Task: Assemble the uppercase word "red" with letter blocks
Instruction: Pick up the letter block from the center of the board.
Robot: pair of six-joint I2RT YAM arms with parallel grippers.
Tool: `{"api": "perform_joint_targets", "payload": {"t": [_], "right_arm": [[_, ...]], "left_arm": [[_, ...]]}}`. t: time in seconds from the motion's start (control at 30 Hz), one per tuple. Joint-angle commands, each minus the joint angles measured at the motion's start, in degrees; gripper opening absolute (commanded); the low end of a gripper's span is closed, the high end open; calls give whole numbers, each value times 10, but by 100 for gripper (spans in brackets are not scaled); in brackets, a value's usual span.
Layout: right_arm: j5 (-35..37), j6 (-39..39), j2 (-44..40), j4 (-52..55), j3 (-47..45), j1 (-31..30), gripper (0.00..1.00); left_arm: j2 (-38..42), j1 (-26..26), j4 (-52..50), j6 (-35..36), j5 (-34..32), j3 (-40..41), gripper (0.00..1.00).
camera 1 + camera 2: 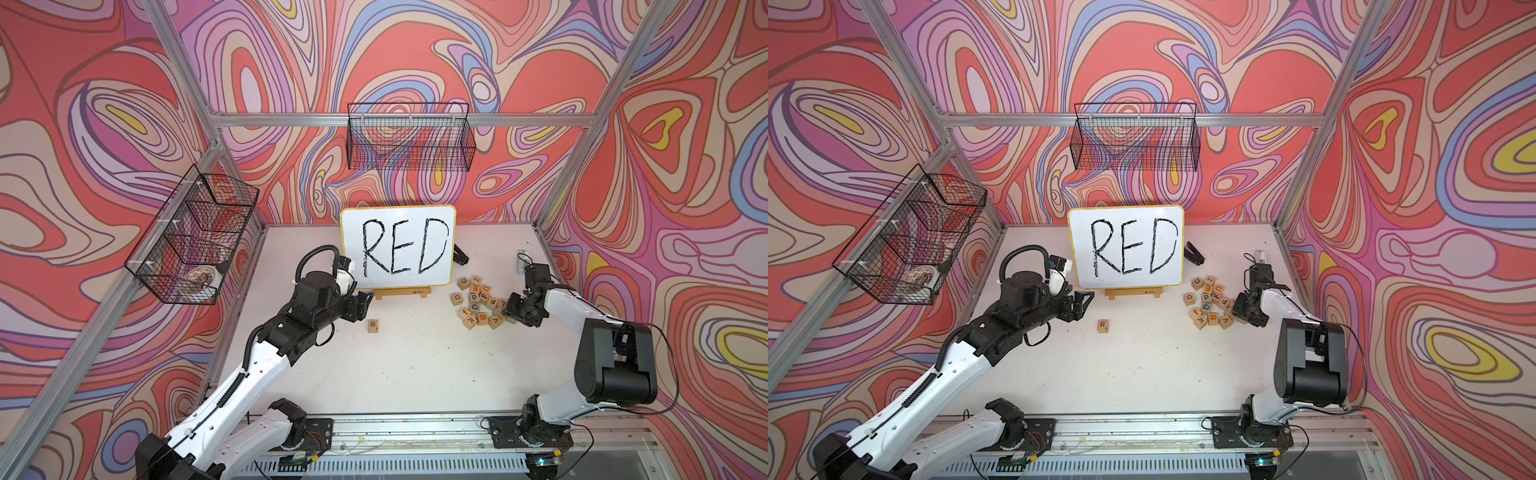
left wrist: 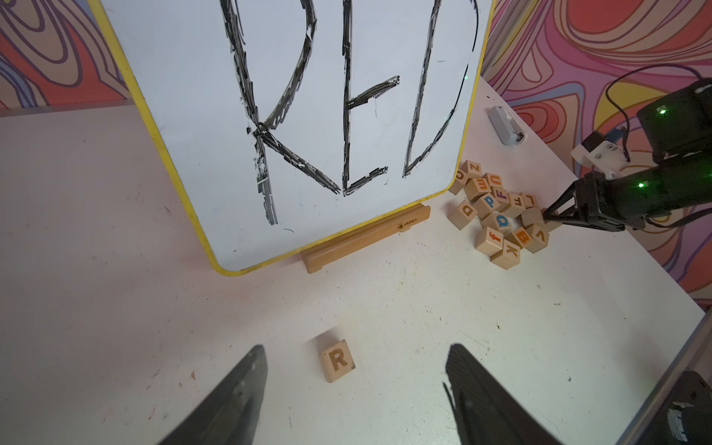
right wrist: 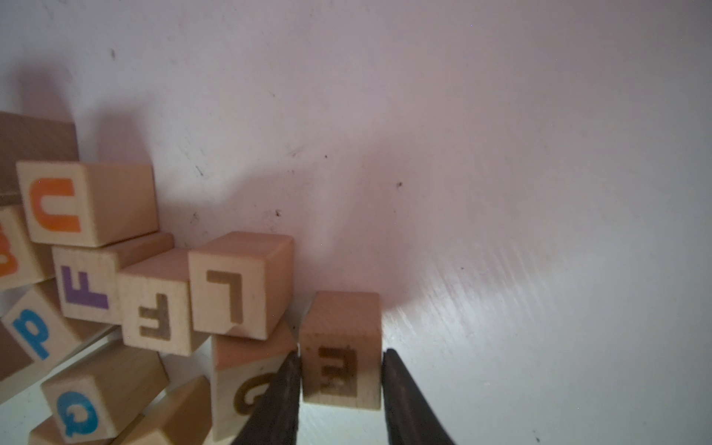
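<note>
Right tool (image 3: 342, 354) clamped on E block (image 3: 341, 331) at pile (image 1: 478, 300) rim, near surface (image 1: 415, 374) right edge; L block (image 3: 239, 285) just beside. Left tool (image 2: 357, 348) spread wide over lone R block (image 2: 338, 361).

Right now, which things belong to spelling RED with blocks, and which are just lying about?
Job: R block, E block, D block.
Lying about: other blocks, board, back basket, side basket, black object, white gadget.

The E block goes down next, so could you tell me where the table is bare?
Bare: the stretch between the R block and the block pile, before the board's stand; also the near table up to the rail. Crowded: the pile, where the right end effector grips the E block.
</note>
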State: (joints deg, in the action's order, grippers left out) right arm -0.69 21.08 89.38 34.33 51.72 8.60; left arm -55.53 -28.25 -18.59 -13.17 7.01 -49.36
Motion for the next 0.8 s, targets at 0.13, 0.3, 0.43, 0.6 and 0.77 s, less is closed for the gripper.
{"api": "perform_joint_targets", "payload": {"t": [0.13,0.3,0.43,0.6,0.77], "right_arm": [[8,6,7,1,4,4,37],[5,2,15,3,12,5,36],[3,2,20,4,18,5,35],[-7,-2,20,3,21,5,31],[-24,-4,23,1,19,5,25]], "left_arm": [[8,-3,-5,8,-7,2,76],[11,-4,-5,9,-9,1,76],[10,-4,-5,8,-8,2,76],[11,-4,-5,9,-9,2,76],[10,-3,-5,8,-9,1,76]]}}
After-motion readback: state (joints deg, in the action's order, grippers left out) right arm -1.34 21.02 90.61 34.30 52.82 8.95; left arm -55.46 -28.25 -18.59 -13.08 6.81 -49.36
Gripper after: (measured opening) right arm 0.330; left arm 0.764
